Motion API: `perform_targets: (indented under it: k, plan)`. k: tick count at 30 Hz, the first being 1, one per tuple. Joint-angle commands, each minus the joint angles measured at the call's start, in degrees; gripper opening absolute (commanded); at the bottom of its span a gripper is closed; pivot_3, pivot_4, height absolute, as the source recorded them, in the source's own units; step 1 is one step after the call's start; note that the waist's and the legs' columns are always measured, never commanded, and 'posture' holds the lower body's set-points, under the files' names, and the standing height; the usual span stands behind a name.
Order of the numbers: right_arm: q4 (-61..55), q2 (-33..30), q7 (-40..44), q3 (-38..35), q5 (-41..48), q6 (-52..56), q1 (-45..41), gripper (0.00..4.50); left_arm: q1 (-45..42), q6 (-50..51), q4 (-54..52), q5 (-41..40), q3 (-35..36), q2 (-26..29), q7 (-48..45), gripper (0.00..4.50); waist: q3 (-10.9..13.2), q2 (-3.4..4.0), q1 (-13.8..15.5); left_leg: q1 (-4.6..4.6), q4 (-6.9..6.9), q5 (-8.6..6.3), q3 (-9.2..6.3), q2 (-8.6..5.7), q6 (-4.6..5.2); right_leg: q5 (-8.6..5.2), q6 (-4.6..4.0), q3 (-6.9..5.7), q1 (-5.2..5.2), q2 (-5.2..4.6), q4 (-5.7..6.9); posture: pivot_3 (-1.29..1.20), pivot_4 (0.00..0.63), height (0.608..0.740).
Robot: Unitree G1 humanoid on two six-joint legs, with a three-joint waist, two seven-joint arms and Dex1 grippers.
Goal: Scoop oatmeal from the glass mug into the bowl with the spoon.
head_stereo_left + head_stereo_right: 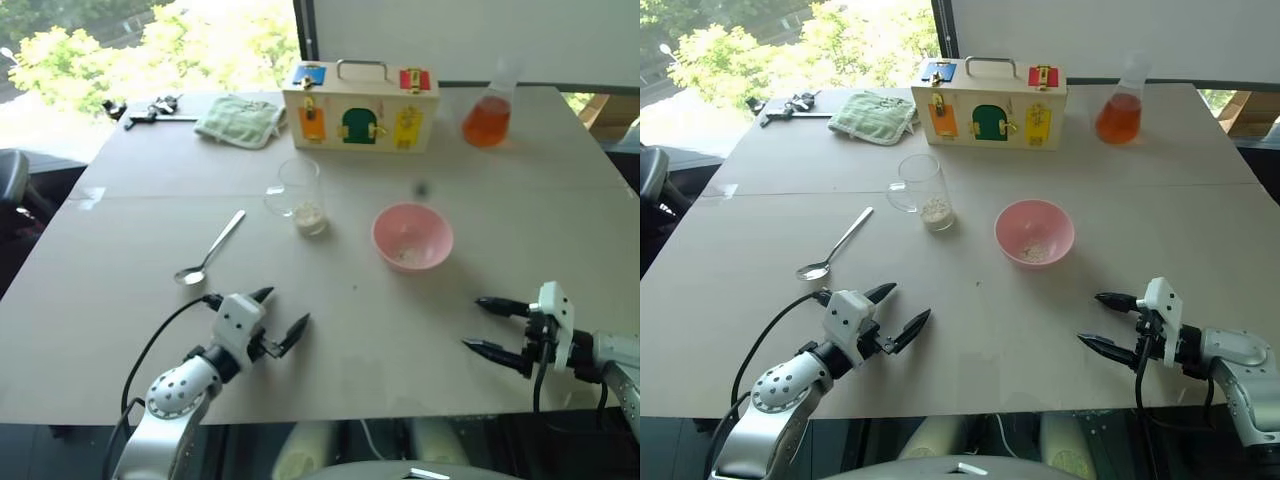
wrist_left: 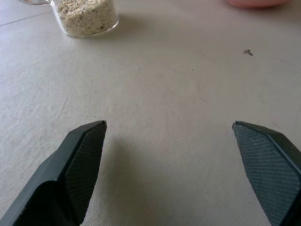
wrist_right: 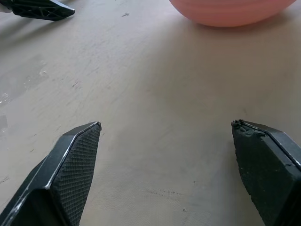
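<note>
1. Nearest me, my left gripper (image 1: 283, 310) hangs just over the table (image 1: 120, 330) with its fingers spread wide and nothing between them; my right gripper (image 1: 490, 324) is the same, agape and empty, well apart from the left.
2. The spoon (image 1: 209, 249) lies flat on the table just ahead of the left gripper, handle pointing away, untouched. I judge picking it up to be the first step left.
3. Farther ahead of the left gripper stands the glass mug (image 1: 300, 194), upright, with a shallow layer of oatmeal (image 2: 87, 14) at its bottom.
4. Ahead of the right gripper and toward the left one sits the bowl (image 1: 412, 236); a few pale flakes lie in it already, so some scooping looks done, though most oatmeal remains in the mug.
</note>
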Motion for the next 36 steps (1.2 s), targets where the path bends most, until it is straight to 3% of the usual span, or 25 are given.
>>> perform_targets:
  k: [1, 27, 33, 36]
  plan:
    - [-1.30, -0.42, 0.38, -1.66, 0.85, -0.35, 0.15, 4.47, -0.52, -0.08, -1.56, -1.13, 1.29, 0.15, -0.25, 4.50, 0.00, 0.00, 0.01, 0.00, 0.00, 0.00, 0.00, 0.00, 0.00, 0.00, 0.00, 0.00, 0.00, 0.00, 0.00, 0.00, 0.150, 0.740]
    - [-5.61, 0.58, -1.55, -1.65, 2.12, 1.50, 1.71, 4.47, -0.69, 0.22, -1.51, -3.45, 1.95, -0.63, -0.51, 4.50, 0.00, 0.00, -0.02, 0.00, 0.02, 0.12, 0.01, 0.00, -0.19, 0.00, 0.00, 0.01, -0.01, 0.00, 0.03, 0.00, 0.150, 0.740]
    - [-16.50, 1.98, -5.95, -1.17, 9.85, 10.01, 1.15, 4.47, -1.40, 4.08, -3.40, -8.80, 5.30, -3.26, 1.95, 4.50, 0.00, 0.00, -0.07, 0.00, 0.04, 0.11, 0.01, 0.00, -0.18, 0.00, 0.00, 0.01, -0.03, 0.00, 0.08, 0.00, 0.150, 0.740]
    - [-21.30, 2.62, -8.97, 0.92, 11.22, 13.25, -1.70, 4.47, -2.85, 7.58, -4.38, -8.71, 6.01, -1.63, 2.73, 4.50, 0.00, -0.02, -0.04, 0.00, 0.05, 0.10, 0.00, 0.00, -0.15, 0.01, 0.00, 0.00, -0.03, 0.01, 0.09, 0.00, 0.150, 0.740]
